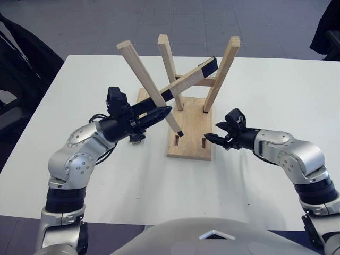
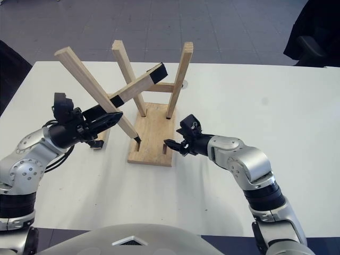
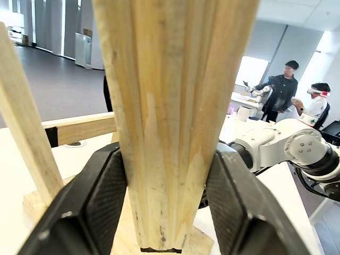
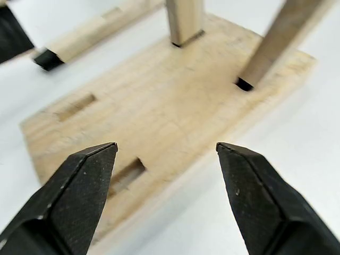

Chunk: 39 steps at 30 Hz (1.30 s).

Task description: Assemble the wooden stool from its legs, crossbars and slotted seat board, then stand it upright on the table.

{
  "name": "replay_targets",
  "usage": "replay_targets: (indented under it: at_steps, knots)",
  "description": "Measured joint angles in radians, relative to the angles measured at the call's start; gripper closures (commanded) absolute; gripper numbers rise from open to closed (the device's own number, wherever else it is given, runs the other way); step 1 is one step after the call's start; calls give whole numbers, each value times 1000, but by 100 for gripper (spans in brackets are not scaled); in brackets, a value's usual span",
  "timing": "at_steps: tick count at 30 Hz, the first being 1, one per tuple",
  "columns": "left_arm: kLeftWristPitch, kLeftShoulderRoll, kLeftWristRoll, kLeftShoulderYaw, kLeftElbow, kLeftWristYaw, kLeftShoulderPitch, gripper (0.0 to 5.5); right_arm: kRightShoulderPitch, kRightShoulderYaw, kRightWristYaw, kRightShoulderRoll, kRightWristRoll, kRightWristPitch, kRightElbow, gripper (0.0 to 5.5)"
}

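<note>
You're clamping the tilted leg [image 1: 142,71] in your left gripper [image 1: 162,113], with its dark tip hanging just beside an empty slot [image 1: 176,139] of the seat board [image 1: 188,149], which is lying flat on the table [image 1: 265,90]. I'm judging that leg to be light, stiff wood. It won't flex but will lever in the pads, so hold it low, near the tip. Your right gripper [image 4: 164,151] is part open, gripping nothing, beside the board's edge. The left wrist view is showing both pads [image 3: 103,196] flat against opposite faces. The right wrist view is giving you both empty slots and the two standing legs [image 4: 183,18] seated beyond.
</note>
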Motion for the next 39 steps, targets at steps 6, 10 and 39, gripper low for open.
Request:
replay_targets:
  at_steps: [6,10,39]
  knots:
    - [-18,-23,29,28,17,0,-1,342,-14,73,-12,-1,-76,92,-98,206]
    - [-14,-26,28,55,16,7,-10,342,-40,139,-14,-26,-147,138,-108,206]
    - [-294,-220,248,-120,118,-164,20,342,-134,342,362,-271,-773,-833,231,206]
